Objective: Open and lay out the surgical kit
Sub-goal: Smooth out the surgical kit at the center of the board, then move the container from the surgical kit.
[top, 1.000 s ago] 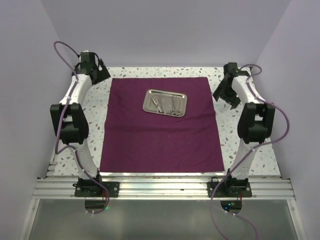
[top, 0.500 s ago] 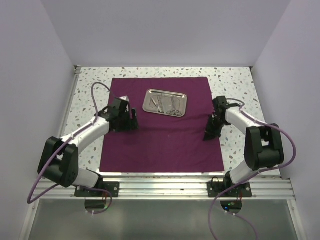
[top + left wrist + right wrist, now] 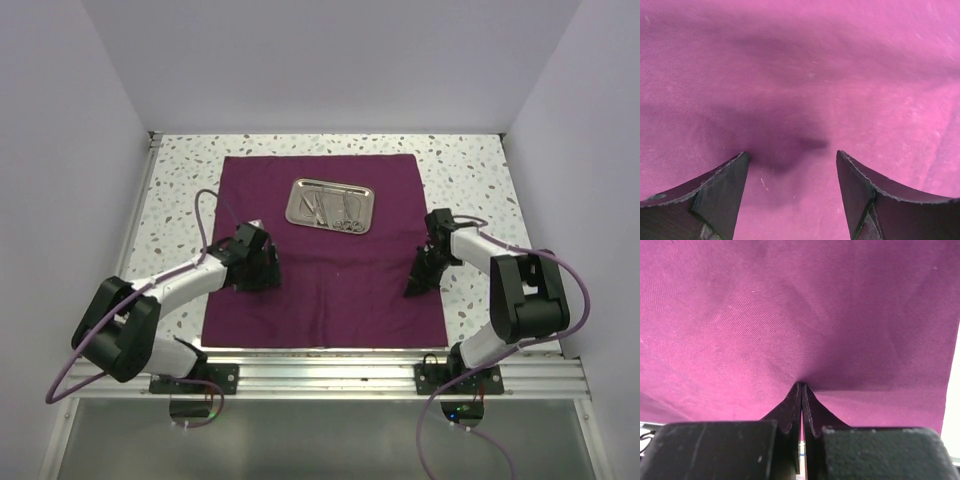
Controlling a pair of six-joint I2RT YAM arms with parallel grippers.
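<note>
The dark magenta cloth wrap lies spread flat on the speckled table. On its far half sits the small steel tray holding thin silver scissors and tweezers. My left gripper is low over the cloth's left part, open, its fingertips down at the fabric with bare cloth between them. My right gripper is near the cloth's right edge, shut, with a small pucker of cloth drawn into its tips.
Speckled white tabletop borders the cloth on the left, far and right sides. A strip of it shows right of the cloth in the right wrist view. Lilac walls close in on three sides. An aluminium rail carries the arm bases.
Both arms came down from the far corners onto the cloth. The right gripper shut at the cloth near its right edge. The left gripper's jaws narrowed somewhat and it shifted nearer.
</note>
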